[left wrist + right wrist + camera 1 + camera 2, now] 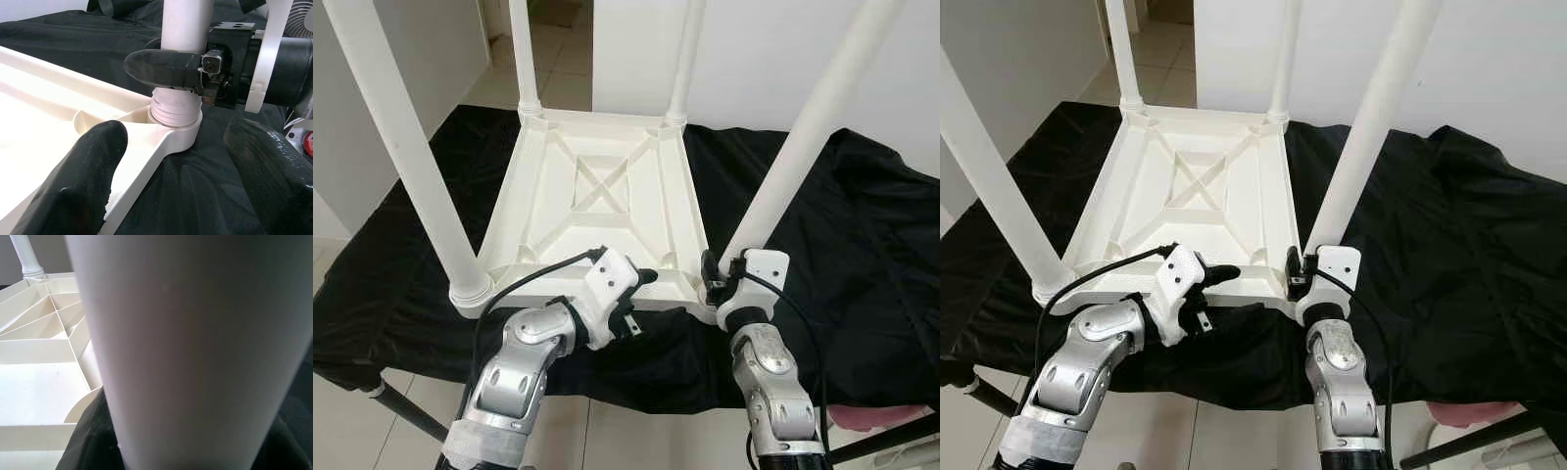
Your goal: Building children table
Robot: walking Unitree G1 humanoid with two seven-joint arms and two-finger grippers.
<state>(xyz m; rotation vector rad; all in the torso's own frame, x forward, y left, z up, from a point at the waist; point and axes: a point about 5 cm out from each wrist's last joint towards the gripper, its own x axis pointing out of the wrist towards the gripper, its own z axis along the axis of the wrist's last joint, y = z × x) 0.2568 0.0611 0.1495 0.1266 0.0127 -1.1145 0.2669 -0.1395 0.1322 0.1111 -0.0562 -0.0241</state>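
White plastic children's table top (597, 211), inverted on a black cloth (842, 235), four legs standing in its corner sockets; my right gripper (195, 73) is clamped round the near right leg (803, 147) just above its threaded base, which sits in the corner socket (178, 129). My left gripper (641, 294) rests with fingers spread over the near rim of the top, one finger (93, 161) lying on the plastic, gripping nothing. Risk, as I judge it: thread still shows above the socket, so the leg may be only partly seated and could cross-thread or lean if I turn it off-axis, and the top could skid on the cloth if my left gripper does not brace it.
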